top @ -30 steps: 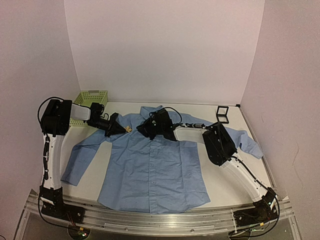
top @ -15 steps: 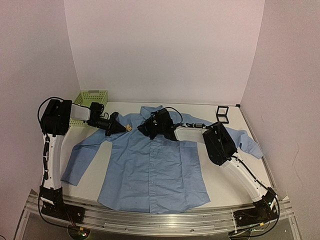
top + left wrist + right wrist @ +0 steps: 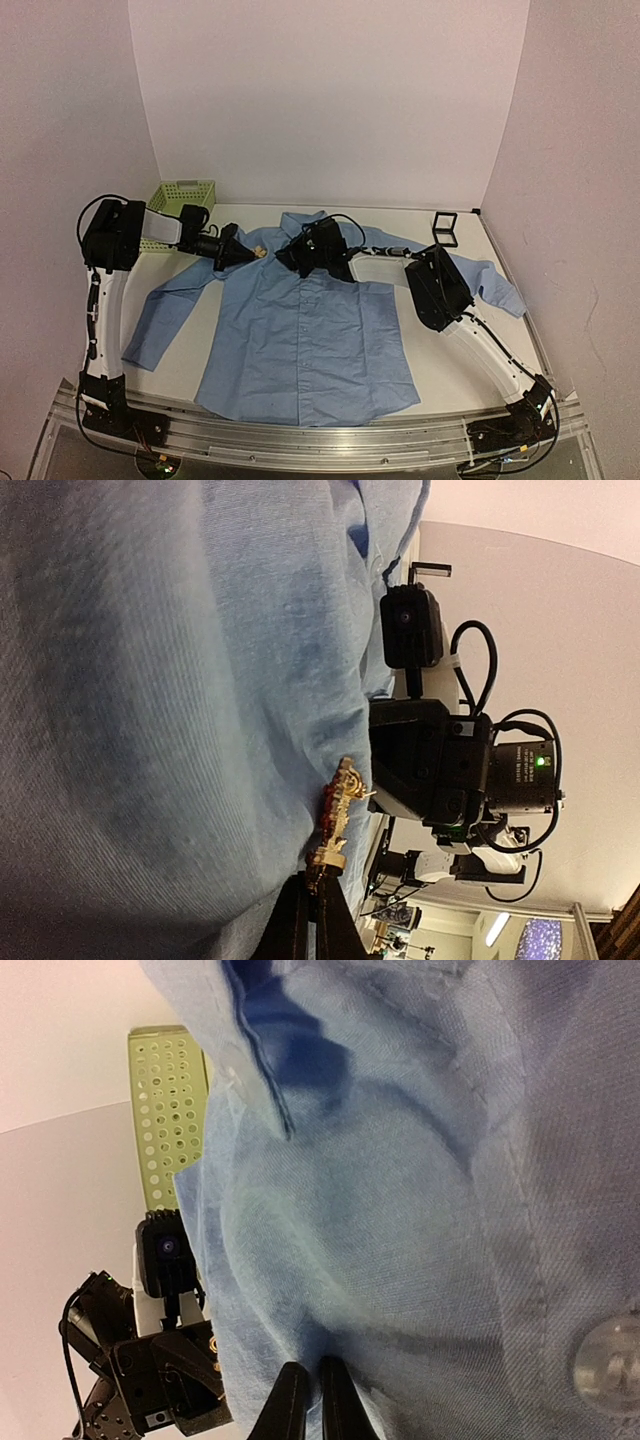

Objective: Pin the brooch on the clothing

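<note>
Fingers (image 3: 292,925) of the left gripper (image 3: 312,920) stay clamped on the brooch (image 3: 338,810), close against the shirt (image 3: 150,680) left of its collar, while the right gripper (image 3: 307,1400) has narrowed almost shut on a fold of cloth, apparently steadying it for pinning.

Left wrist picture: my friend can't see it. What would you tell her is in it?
The left gripper pinches a small gold-and-red brooch, holding it right beside a big blue shirt that fills most of the picture. The black right arm sits just behind.
</note>
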You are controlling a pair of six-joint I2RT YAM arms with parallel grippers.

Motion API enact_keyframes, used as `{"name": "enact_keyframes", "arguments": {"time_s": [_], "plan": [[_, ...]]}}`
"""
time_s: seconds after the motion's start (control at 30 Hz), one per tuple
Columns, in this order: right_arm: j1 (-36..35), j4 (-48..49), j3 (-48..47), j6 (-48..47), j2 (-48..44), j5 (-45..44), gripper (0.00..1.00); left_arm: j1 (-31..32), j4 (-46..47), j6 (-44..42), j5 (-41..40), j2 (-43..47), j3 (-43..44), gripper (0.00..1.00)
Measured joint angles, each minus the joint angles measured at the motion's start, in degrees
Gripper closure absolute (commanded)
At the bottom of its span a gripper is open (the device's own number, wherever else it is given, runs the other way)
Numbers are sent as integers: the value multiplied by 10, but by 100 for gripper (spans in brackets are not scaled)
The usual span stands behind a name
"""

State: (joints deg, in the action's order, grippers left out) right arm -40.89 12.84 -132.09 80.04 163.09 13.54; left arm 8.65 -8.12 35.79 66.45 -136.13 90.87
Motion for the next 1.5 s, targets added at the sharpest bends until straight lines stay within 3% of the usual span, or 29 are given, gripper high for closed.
{"name": "enact_keyframes", "arguments": {"time_s": [1.0, 1.3, 1.5], "plan": [[0, 8, 0, -1, 1, -7, 100, 13, 60, 74, 8, -30, 19, 100], [3, 41, 19, -6, -1, -7, 100, 15, 24, 38, 0, -35, 42, 100], [6, 61, 32, -30, -6, 5, 89, 18, -77, -61, -44, -35, 80, 100]]}}
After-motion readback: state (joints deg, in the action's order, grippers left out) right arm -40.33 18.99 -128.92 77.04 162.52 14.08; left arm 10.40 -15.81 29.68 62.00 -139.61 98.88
